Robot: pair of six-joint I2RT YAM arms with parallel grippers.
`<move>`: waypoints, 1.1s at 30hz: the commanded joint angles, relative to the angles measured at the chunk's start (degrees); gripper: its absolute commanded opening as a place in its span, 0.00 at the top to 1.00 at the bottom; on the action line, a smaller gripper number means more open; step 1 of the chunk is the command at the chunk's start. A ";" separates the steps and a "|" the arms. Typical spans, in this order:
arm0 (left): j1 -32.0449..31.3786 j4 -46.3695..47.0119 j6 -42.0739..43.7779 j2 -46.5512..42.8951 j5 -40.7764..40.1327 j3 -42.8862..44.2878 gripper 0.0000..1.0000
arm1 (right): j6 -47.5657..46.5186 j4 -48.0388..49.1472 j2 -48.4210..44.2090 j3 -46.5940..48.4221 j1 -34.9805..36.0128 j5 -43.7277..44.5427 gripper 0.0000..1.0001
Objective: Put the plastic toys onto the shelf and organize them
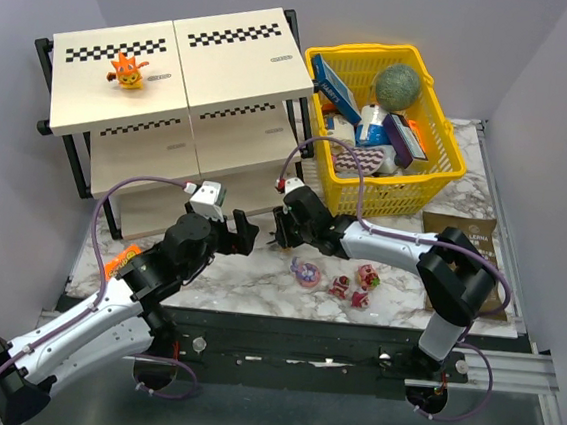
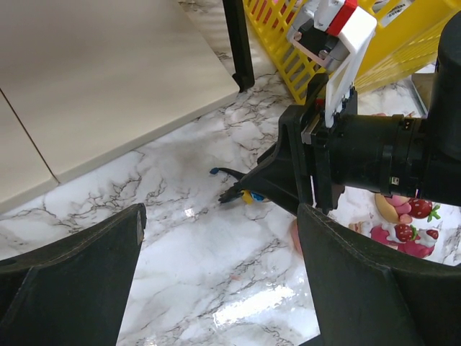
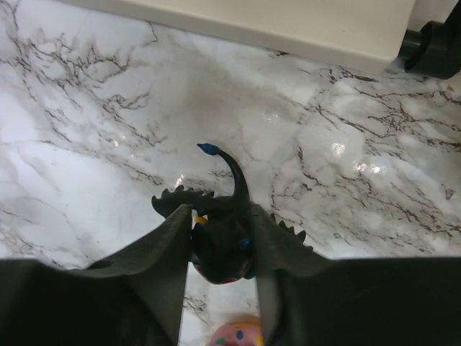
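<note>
My right gripper (image 1: 284, 229) (image 3: 220, 241) is shut on the black-and-yellow winged toy (image 3: 225, 249), low over the marble in front of the shelf (image 1: 226, 76). The toy's wings and blue-tipped tail stick out past the fingers. An orange toy (image 1: 128, 71) stands on the shelf's top panel. A purple-pink toy (image 1: 307, 272) and three small red-pink toys (image 1: 354, 287) lie on the table to the right of the grippers. My left gripper (image 1: 244, 234) (image 2: 222, 216) is open and empty, facing the right gripper (image 2: 248, 191) just left of it.
A yellow basket (image 1: 438, 177) with boxes and a green ball stands right of the shelf. A flat orange packet (image 1: 123, 257) lies at the table's left edge. A brown packet (image 1: 470, 253) lies at the right. The shelf's black leg (image 2: 238, 43) stands near both grippers.
</note>
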 commanded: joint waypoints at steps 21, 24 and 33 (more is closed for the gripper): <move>-0.24 -1.05 1.89 1.50 1.59 0.90 0.03 | 0.67 -7.48 -0.22 4.66 0.31 -2.85 0.82; -0.24 -0.70 2.68 1.85 3.69 0.81 0.03 | 0.67 -10.37 -1.19 6.33 0.31 -4.43 0.82; -0.24 -0.70 8.66 3.35 14.85 3.18 0.08 | 1.28 -24.17 -4.79 14.85 -0.22 -7.93 0.84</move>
